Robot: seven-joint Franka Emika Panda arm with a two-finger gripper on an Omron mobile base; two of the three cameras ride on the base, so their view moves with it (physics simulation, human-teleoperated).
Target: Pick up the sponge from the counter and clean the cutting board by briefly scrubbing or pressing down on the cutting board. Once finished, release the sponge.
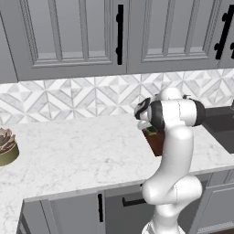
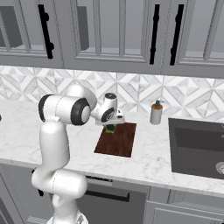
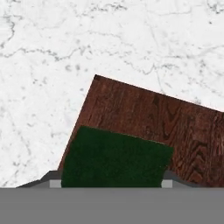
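The dark green sponge (image 3: 116, 159) sits between my two fingertips in the hand view, with my gripper (image 3: 109, 181) shut on it. Below it lies the reddish-brown cutting board (image 3: 148, 116), its corner pointing out over the white marble counter (image 3: 65, 43). In the right base view the gripper (image 2: 110, 125) hangs over the far left end of the board (image 2: 119, 141), and the sponge (image 2: 109, 128) shows green and yellow just under the hand. I cannot tell whether the sponge touches the board. In the left base view the arm hides most of the board (image 1: 156, 142).
A soap dispenser (image 2: 155, 113) stands by the backsplash, right of the board. The dark sink basin (image 2: 197, 146) is set into the counter further right. A potted plant sits at the counter's far left.
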